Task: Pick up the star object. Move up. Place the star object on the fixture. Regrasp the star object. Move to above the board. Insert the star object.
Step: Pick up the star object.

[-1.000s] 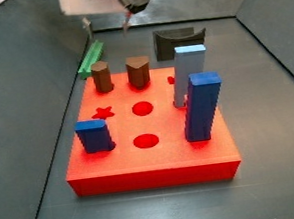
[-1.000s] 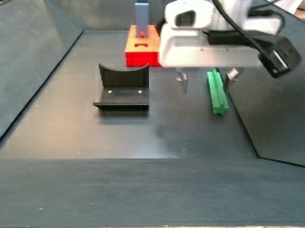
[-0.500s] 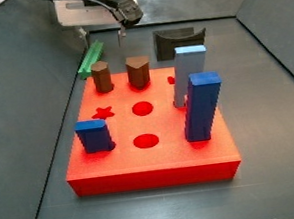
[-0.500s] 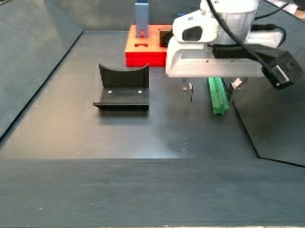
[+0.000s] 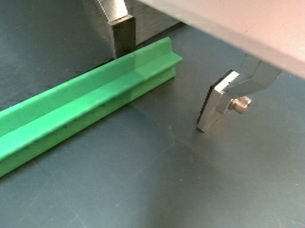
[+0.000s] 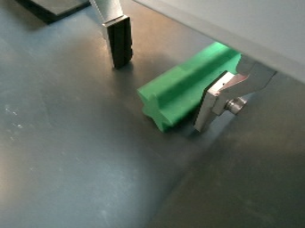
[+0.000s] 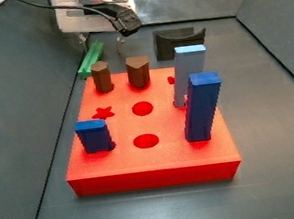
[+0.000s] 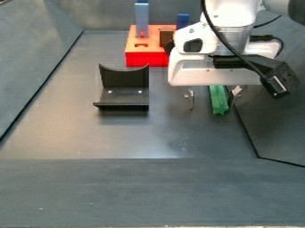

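End effector (image 5: 167,76) low over the floor, plates spread wide on either side of the star (image 5: 89,103), nothing gripped. Star flat on the dark floor (image 5: 155,178), one fingertip (image 6: 119,44) apart from it, the other fingertip (image 6: 215,105) just beside its end (image 6: 185,89). In a side view, star (image 7: 91,57) behind the board (image 7: 147,142), under the end effector (image 7: 100,29). Fixture (image 8: 120,87) well apart from the star (image 8: 219,96), beside the end effector (image 8: 212,89).
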